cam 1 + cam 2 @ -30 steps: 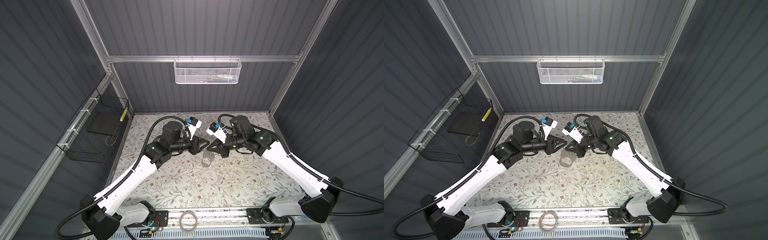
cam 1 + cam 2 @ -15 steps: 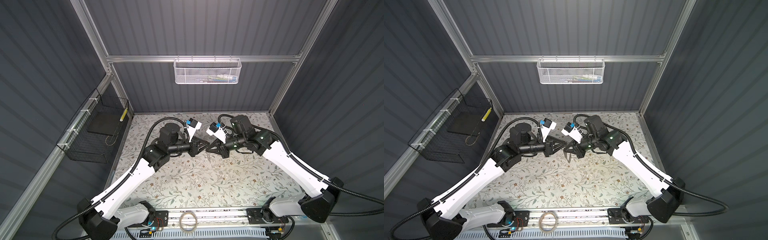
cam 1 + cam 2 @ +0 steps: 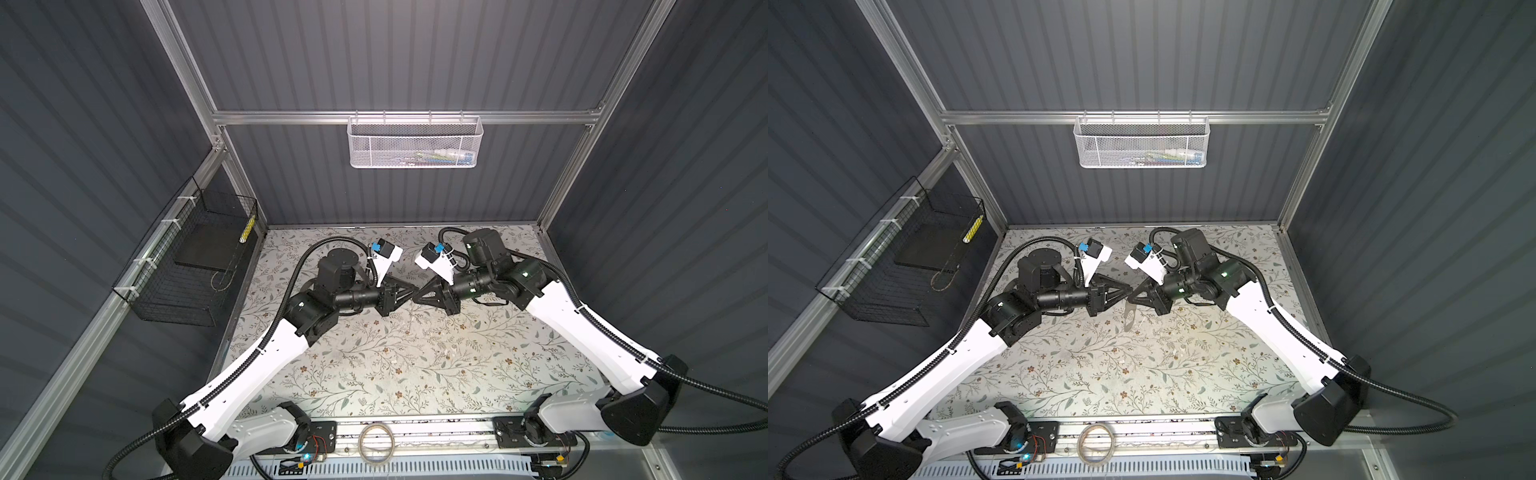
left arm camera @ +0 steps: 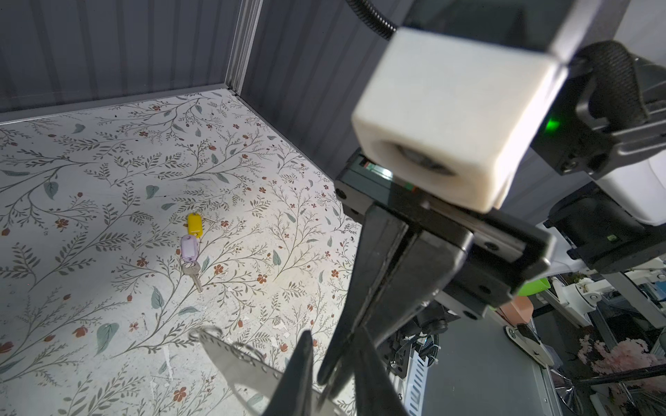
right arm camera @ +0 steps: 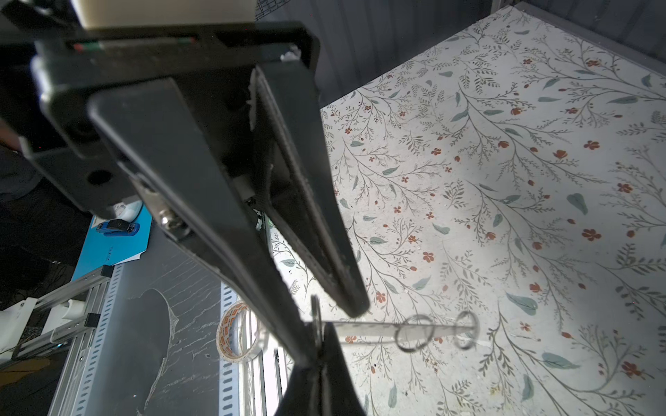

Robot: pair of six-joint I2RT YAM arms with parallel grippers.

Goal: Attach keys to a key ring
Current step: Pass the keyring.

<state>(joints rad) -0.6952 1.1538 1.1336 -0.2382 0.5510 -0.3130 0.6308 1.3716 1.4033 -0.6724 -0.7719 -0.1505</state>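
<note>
Clamping the key ring (image 4: 236,362) at one end, the right pincer (image 3: 424,292) has its jaws pressed together and holds it in the air above the tabletop (image 4: 90,162). The left pincer (image 3: 409,291) meets it tip to tip; whether its jaws grip the key ring cannot be told. The keys (image 4: 194,223), yellow and lilac, lie end to end on the tabletop, well apart from it.

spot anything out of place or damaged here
A tape roll sits on the front rail, off the floral mat and away from the work. The mat shows what look like small white flaked spots near its middle. Nothing else stands out.
</note>
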